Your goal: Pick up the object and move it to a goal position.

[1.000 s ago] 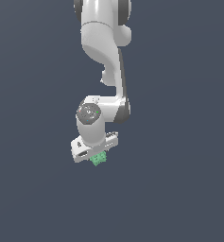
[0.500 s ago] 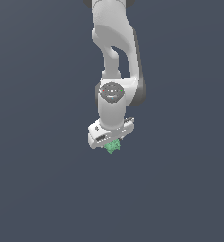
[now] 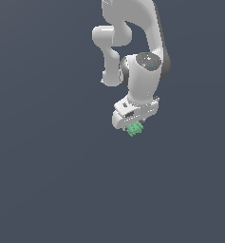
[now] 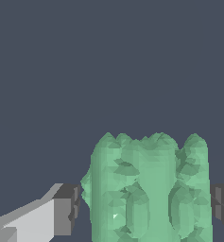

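Carrying the small mint-green lumpy blob point(image 3: 135, 128) clamped between the pads of the white end effector point(image 3: 133, 124), we should move smoothly, without loosening.

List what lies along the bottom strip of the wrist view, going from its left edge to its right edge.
Pale finger with its dark pad → green lumpy object → second dark pad.
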{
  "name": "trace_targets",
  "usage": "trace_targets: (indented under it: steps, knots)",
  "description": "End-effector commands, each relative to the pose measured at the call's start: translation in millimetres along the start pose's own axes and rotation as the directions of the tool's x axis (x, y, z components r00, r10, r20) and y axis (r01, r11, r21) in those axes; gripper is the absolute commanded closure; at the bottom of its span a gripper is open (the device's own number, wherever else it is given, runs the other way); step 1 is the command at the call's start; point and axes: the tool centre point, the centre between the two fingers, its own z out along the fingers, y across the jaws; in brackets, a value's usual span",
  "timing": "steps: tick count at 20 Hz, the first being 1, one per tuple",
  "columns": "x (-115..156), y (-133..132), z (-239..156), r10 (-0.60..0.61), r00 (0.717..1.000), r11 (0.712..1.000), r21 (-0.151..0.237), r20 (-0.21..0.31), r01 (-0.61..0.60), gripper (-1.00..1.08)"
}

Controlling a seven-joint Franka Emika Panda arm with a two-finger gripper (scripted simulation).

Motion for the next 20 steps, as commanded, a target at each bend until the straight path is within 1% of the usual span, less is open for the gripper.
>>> trace_targets:
  steps: [1,7,12,16,20]
  knots:
    - [-2.6,-27.7,-15.7,0.000,1.000,1.000,-0.001,0.000,0.000,1.08]
    - [-6.1,-89.2,-50.8,0.000,1.000,1.000,-0.001,0.001,0.000,1.08]
    - [-7.0,-129.0,-73.7,0.000,1.000,1.000,0.000,0.001,0.000,1.08]
    - [-6.5,-147.0,-84.3,0.001,1.000,1.000,0.002,0.001,-0.001,1.08]
    - [-5.3,-152.2,-87.6,0.001,1.000,1.000,0.003,0.001,-0.001,1.08]
